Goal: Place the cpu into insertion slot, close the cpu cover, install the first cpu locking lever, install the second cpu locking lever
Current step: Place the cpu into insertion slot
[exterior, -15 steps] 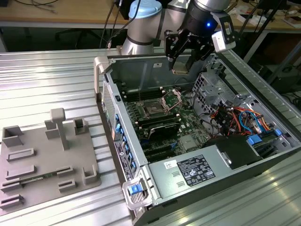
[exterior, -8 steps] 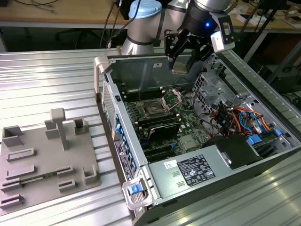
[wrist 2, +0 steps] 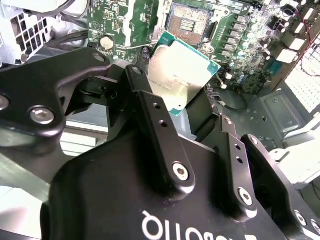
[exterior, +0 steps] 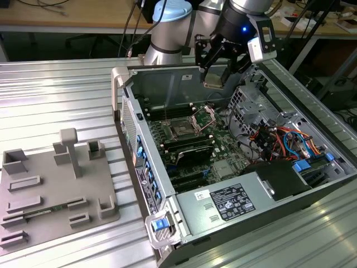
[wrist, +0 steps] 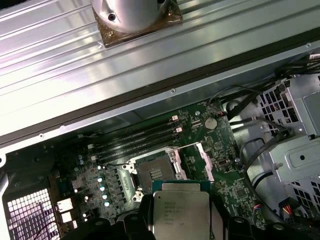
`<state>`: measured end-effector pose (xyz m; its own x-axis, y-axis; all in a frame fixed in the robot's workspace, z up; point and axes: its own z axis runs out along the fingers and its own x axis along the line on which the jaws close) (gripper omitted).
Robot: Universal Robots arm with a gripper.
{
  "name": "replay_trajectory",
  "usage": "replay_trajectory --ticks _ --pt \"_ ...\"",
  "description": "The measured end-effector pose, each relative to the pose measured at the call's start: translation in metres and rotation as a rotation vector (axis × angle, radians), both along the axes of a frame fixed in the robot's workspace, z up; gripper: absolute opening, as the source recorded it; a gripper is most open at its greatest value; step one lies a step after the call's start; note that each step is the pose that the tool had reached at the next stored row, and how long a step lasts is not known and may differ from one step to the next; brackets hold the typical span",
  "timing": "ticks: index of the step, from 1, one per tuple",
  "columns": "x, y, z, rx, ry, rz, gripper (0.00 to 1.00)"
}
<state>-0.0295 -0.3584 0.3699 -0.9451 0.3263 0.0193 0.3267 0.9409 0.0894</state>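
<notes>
My gripper (exterior: 215,71) hangs above the open computer case, shut on the cpu (exterior: 213,80), a flat square chip with a silver top. In both wrist views the cpu (wrist 2: 181,75) (wrist: 180,210) sits between the black fingers (wrist 2: 150,110), tilted over the green motherboard (wrist: 90,175). The insertion slot (exterior: 181,129) (wrist: 152,172) (wrist 2: 190,20) lies bare below and ahead of the chip, apart from it. The cpu cover (exterior: 204,116) (wrist: 197,160) stands swung up beside the slot. The locking levers are too small to tell from the socket's rim.
Case walls (exterior: 167,84) ring the board. Long black memory slots (wrist: 135,137) lie beside the socket. A drive cage (exterior: 251,106) and coloured cables (exterior: 284,139) crowd the exterior view's right. A grey fixture plate (exterior: 50,190) lies on the ribbed table at that view's left.
</notes>
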Motion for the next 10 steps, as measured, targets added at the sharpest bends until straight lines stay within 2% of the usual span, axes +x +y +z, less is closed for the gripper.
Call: replay_trajectory --ticks 10 --pt "-0.0003 0.0 0.0 -0.0001 0.0 -0.01 0.55"
